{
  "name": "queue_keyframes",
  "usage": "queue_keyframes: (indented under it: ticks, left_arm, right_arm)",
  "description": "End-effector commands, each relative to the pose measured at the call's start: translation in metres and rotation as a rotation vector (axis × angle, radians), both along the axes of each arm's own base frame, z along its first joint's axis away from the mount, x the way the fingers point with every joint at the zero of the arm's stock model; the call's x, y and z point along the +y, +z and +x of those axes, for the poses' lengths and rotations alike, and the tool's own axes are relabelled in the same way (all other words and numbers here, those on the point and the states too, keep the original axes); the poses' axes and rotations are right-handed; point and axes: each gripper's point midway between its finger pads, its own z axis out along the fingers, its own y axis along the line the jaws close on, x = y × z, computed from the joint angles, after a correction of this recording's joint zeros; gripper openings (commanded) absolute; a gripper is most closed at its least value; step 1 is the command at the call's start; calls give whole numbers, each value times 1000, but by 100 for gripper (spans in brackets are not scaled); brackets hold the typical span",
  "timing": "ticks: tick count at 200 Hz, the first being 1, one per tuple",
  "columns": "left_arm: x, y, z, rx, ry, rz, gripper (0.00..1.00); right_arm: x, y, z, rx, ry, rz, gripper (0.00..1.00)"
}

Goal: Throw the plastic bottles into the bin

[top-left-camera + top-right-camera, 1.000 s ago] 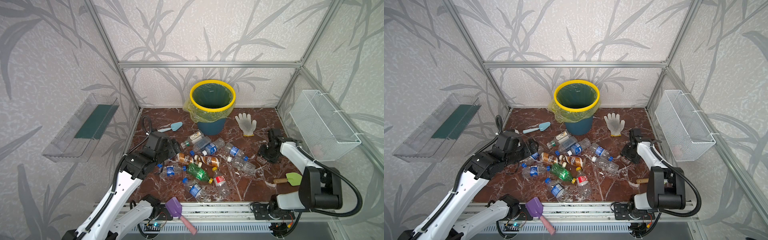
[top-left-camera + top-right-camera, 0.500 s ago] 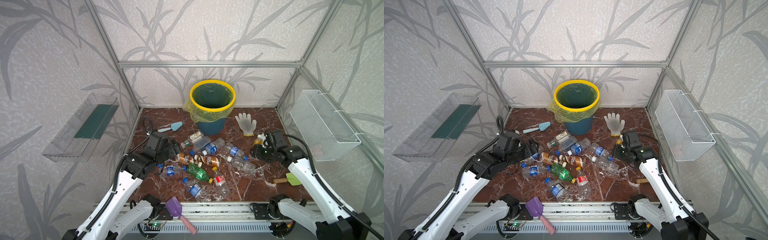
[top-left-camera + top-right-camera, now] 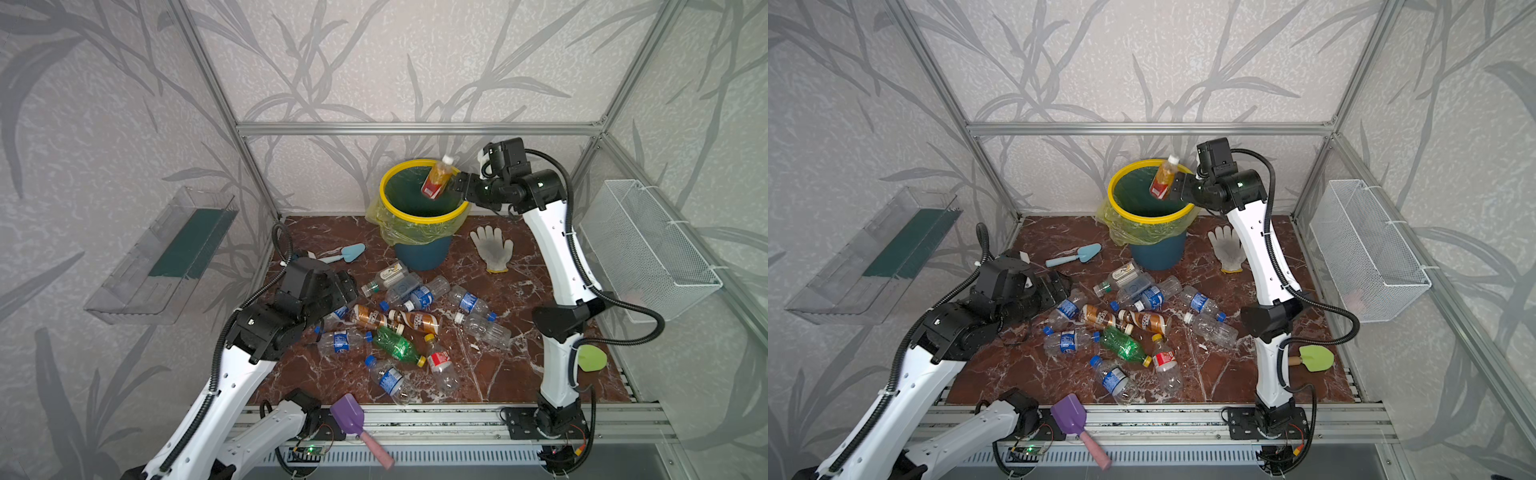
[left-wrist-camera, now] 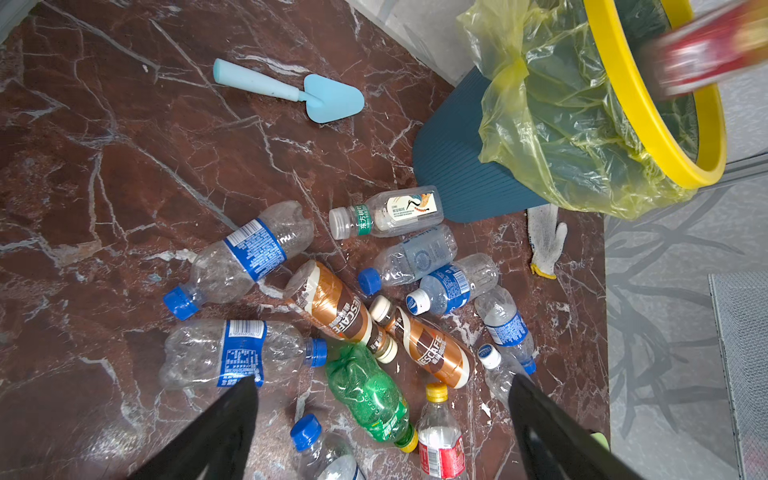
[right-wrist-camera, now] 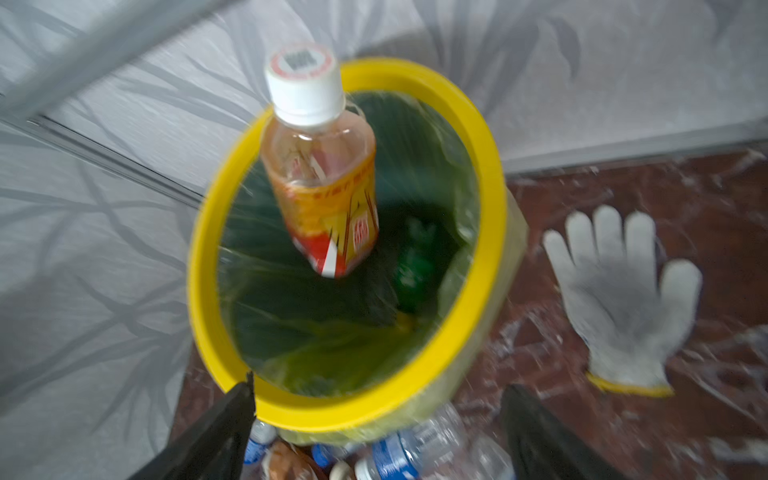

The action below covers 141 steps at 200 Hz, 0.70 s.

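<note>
Top views | right gripper [image 3: 459,188] apart, white-capped orange-labelled plastic bottle [image 3: 435,183] loose over yellow-rimmed teal bin [image 3: 415,216], 1 o'clock edge | risk: may clip rim, bounce out | left gripper [image 4: 380,380] apart, empty

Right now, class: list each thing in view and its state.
Bin: upright, lined, open.
Orange bottle: mid-air over the bin's mouth, tilted, cap up.
Floor bottles: lying on their sides.
Right jaws: open, empty.
Left jaws: open, empty.
Glove: lying flat.

A robot lab booth: metal frame bars [image 3: 415,129], leaf-print walls [image 3: 415,62], robot arms [image 3: 557,257] fixed on a rail [image 3: 457,415].
</note>
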Motion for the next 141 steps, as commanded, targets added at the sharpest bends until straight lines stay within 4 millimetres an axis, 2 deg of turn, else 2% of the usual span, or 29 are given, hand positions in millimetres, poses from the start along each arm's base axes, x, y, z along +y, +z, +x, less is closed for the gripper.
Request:
queue_keyframes:
  ticks: [1, 10, 22, 24, 26, 38, 51, 75, 96, 141]
  left_arm:
    - [16, -5, -11, 19, 31, 59, 94]
    - [19, -8, -13, 20, 40, 60, 94]
    - [21, -15, -16, 30, 46, 62, 94]
    - [21, -17, -17, 34, 49, 63, 94]
    - [21, -18, -17, 36, 49, 64, 94]
    - [22, -30, -19, 62, 52, 67, 94]
    - [21, -45, -22, 99, 54, 65, 94]
    - [20, -70, -28, 161, 67, 54, 93]
    - [20, -89, -33, 206, 78, 41, 92]
    - [9, -122, -46, 295, 65, -25, 85]
  right_arm:
    - [-38, 71, -76, -237, -34, 66, 93]
    - [-51, 58, -96, -238, -57, 63, 93]
    - [-63, 25, -123, -172, -64, 34, 91]
    - [-64, 25, -125, -172, -63, 36, 91]
    - [-65, 13, -131, -148, -61, 29, 91]
    - [-70, -21, -149, -83, -63, 29, 90]
    - [-73, -68, -171, 14, -64, 31, 88]
    - [-78, -129, -204, 127, -72, 59, 87]
    - [-78, -162, -224, 194, -95, 102, 85]
    - [-68, -195, -244, 267, -78, 100, 84]
